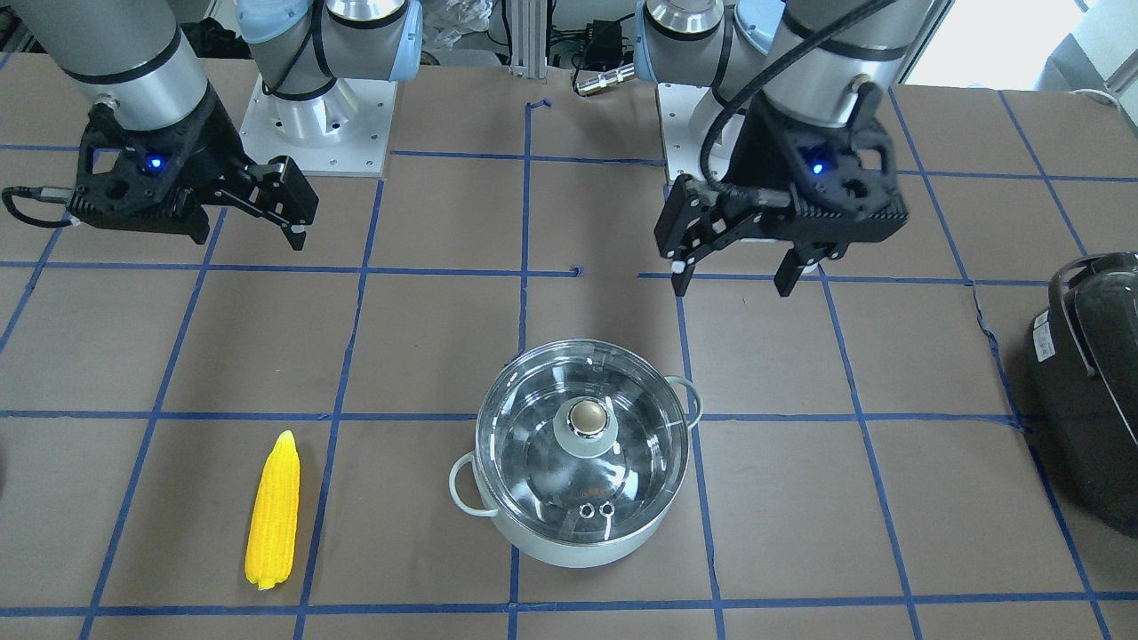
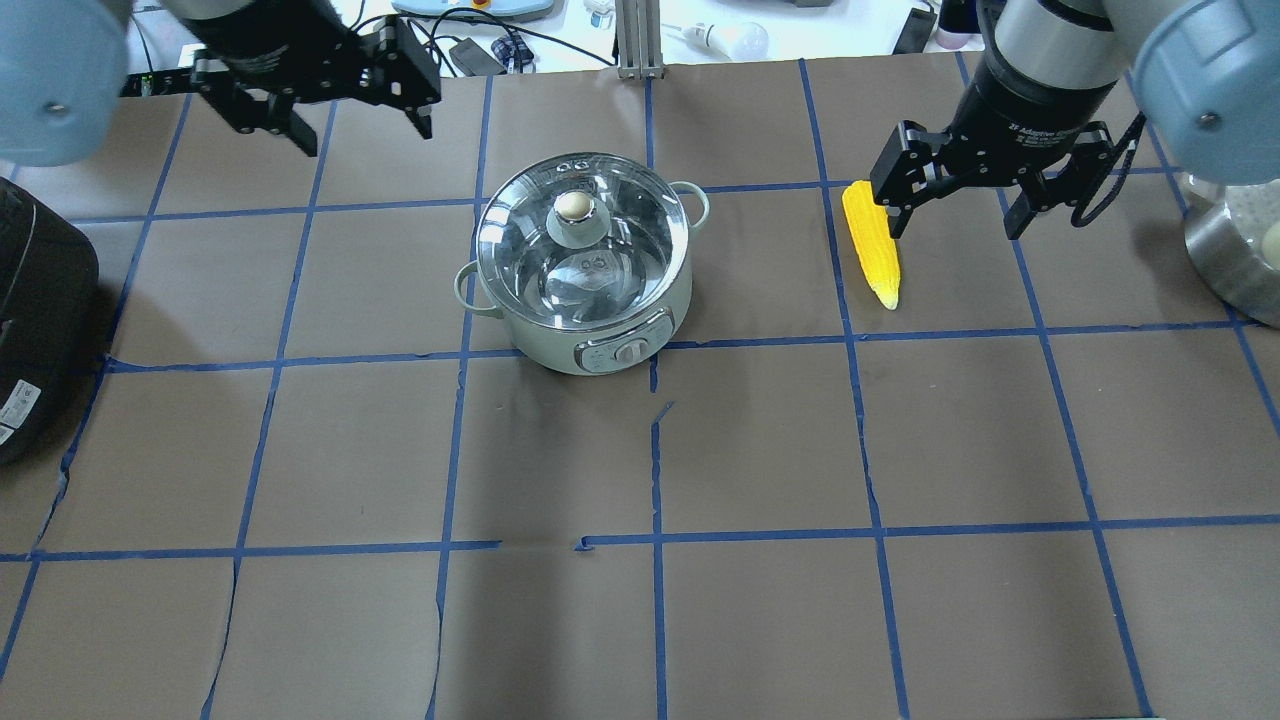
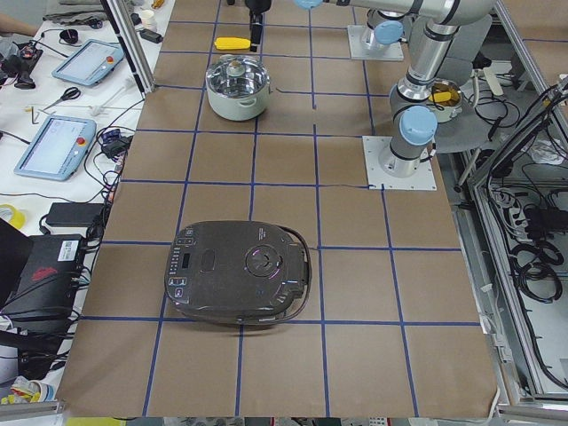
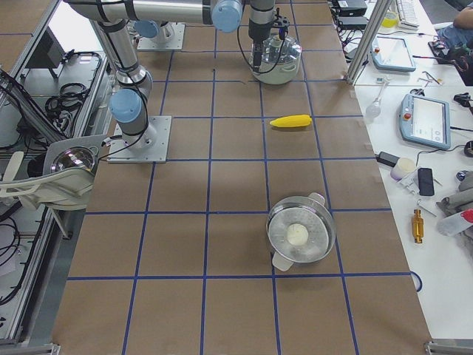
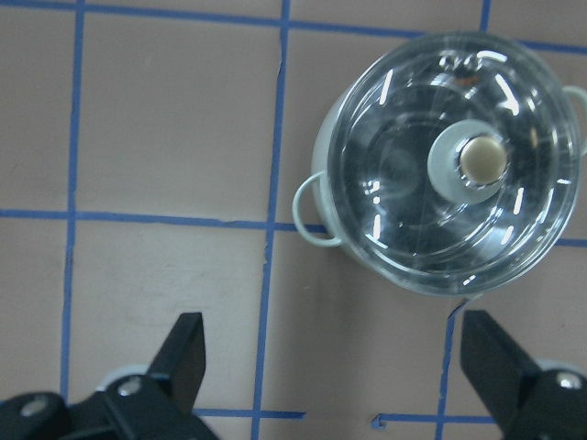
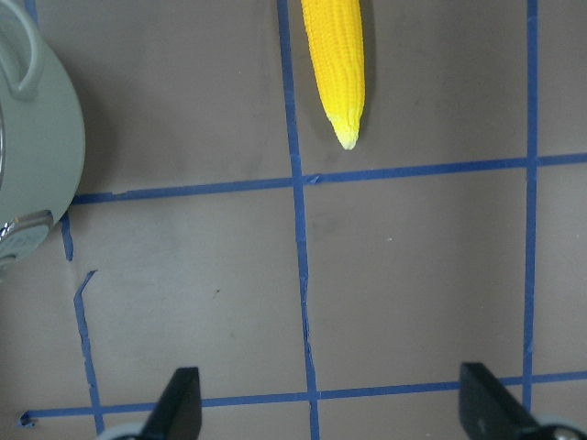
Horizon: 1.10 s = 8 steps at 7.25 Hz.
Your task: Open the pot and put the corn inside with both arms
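The mint-green pot (image 1: 533, 533) stands mid-table with its glass lid (image 1: 533, 444) on and the brass knob (image 1: 587, 416) on top; it also shows in the overhead view (image 2: 560, 345) and the left wrist view (image 5: 394, 174). The yellow corn (image 1: 274, 511) lies flat on the table on the robot's right, apart from the pot; it also shows in the overhead view (image 2: 870, 245) and the right wrist view (image 6: 337, 55). My left gripper (image 1: 733, 280) is open and empty, hovering high beside the pot. My right gripper (image 2: 955, 228) is open and empty, hovering above the table near the corn.
A black appliance (image 1: 1093, 391) sits on the table on the robot's left. A steel pot with a white ball in it (image 4: 300, 233) stands farther out on the robot's right. Blue tape lines grid the brown table cover (image 2: 760, 440).
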{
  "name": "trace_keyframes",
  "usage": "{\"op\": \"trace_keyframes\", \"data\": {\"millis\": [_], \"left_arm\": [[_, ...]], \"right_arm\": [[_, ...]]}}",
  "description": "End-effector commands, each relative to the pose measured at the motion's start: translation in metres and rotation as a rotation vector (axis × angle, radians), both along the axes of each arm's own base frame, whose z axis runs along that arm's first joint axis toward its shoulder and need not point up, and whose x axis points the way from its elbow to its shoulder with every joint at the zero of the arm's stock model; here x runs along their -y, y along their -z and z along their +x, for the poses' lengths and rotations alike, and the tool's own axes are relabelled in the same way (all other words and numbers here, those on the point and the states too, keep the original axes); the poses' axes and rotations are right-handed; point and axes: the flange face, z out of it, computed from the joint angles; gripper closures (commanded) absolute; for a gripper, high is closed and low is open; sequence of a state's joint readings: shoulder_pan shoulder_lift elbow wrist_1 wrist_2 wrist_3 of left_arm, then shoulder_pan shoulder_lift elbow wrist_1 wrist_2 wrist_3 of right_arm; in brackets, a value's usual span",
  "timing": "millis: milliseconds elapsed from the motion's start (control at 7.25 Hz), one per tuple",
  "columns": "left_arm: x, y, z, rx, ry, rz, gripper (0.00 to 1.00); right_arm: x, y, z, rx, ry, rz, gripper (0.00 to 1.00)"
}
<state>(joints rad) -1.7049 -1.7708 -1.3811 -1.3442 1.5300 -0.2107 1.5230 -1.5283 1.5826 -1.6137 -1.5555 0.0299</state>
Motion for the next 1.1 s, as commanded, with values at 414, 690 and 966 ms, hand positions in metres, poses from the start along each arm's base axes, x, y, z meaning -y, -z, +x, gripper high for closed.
{"op": "trace_keyframes", "data": {"millis": [414, 690, 966], "left_arm": [[0.063, 0.140, -0.068, 0.012, 0.002, 0.082, 0.00], [0.059, 0.162, -0.084, 0.017, 0.017, 0.103, 0.00], [0.048, 0.163, -0.098, 0.022, 0.006, 0.109, 0.00]], "right_arm": [[0.097, 0.110, -0.018, -0.005, -0.062, -0.080, 0.00], [0.126, 0.170, -0.023, -0.029, -0.063, -0.081, 0.00], [0.134, 0.214, -0.023, -0.025, -0.060, -0.080, 0.00]]}}
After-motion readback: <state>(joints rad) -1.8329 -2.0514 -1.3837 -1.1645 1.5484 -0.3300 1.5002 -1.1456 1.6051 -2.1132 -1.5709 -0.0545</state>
